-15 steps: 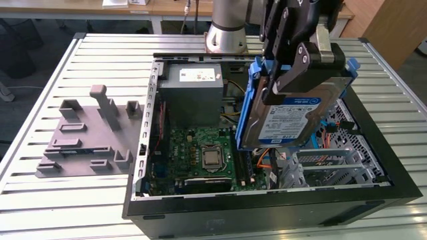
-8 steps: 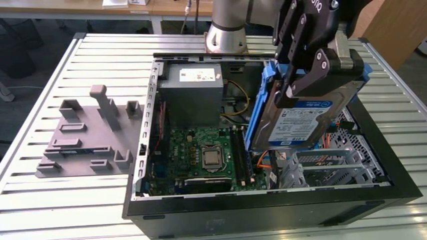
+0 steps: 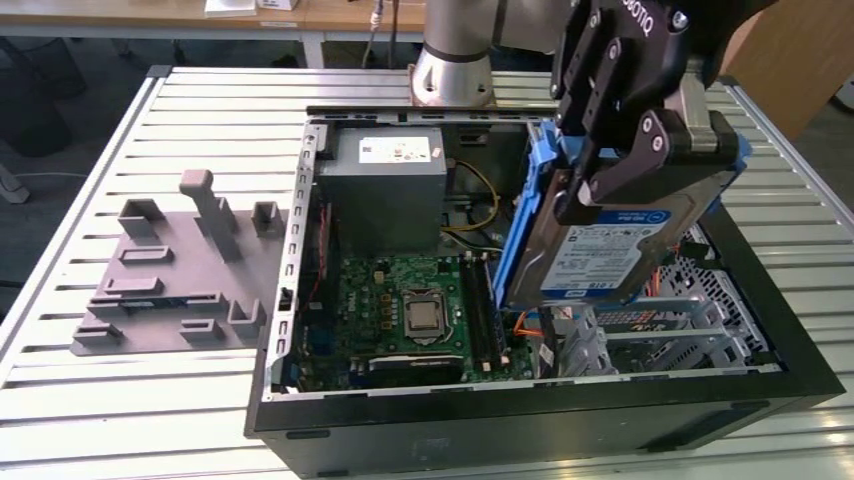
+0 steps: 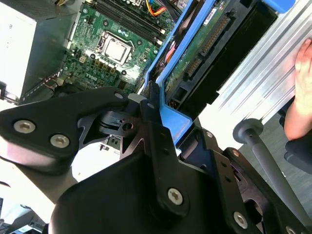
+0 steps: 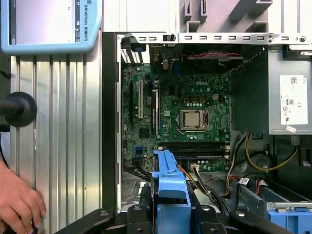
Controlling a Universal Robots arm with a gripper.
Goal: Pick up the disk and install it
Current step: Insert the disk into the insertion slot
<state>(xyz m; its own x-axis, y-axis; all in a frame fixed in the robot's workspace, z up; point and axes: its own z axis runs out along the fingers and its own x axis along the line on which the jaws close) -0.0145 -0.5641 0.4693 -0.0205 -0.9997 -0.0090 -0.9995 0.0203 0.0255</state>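
Note:
The disk (image 3: 601,258), silver with a blue-and-white label and a blue carrier frame, hangs tilted on edge above the right half of the open computer case (image 3: 534,420). My black gripper (image 3: 643,168) is shut on its upper end, one finger on each side. In the second wrist view the gripper (image 4: 157,113) clamps the blue carrier (image 4: 171,122), and the disk's circuit-board side (image 4: 204,44) runs away from it. In the first wrist view the carrier (image 5: 168,178) stands up between the fingers, over the case's lower bay area.
Inside the case are a grey power supply (image 3: 380,190), a green motherboard (image 3: 414,310) and a silver drive cage (image 3: 674,330). A grey fixture plate (image 3: 167,270) lies on the slatted table at the exterior view's left. A person's hand (image 5: 17,207) rests beside the case.

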